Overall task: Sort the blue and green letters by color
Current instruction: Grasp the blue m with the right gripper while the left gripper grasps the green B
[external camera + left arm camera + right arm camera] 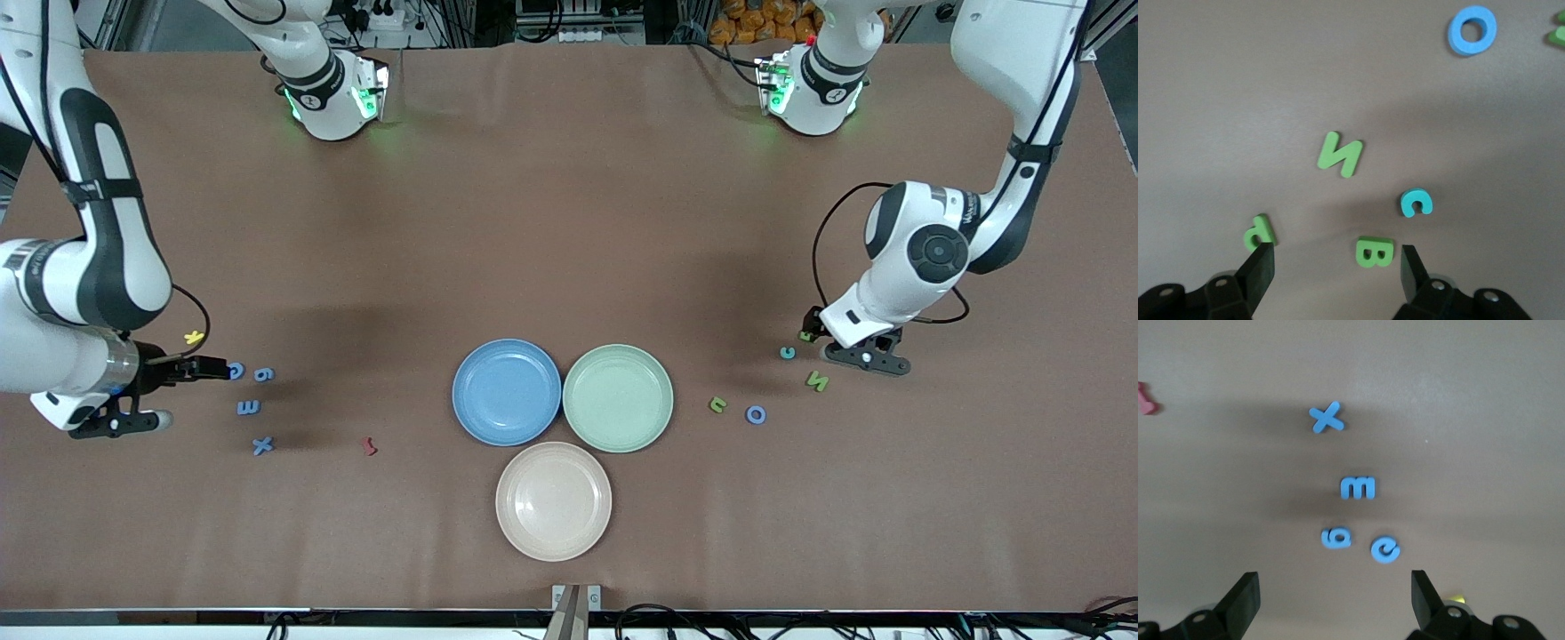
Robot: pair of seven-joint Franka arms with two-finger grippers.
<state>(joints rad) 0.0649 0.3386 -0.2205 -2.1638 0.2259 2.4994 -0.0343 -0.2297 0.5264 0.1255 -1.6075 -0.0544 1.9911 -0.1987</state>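
Note:
My left gripper (1338, 263) is open low over a green B (1375, 252), which lies between its jaws close to one fingertip (1413, 270) without touching. A green p (1260, 231) lies by the other finger. Close by are a green N (1340, 154), a teal c (1416, 203) and a blue O (1472, 29). My right gripper (1335, 597) is open and empty just short of a blue e (1385, 550) and a blue 9 (1337, 537). A blue m (1357, 487) and a blue x (1327, 418) lie a little past them.
Three empty plates stand mid-table: blue (507, 391), green (618, 397) and, nearer the front camera, beige (553, 500). A yellow letter (193, 338) lies by the right gripper (209, 367). A dark-red piece (370, 446) lies between the blue x (262, 445) and the plates.

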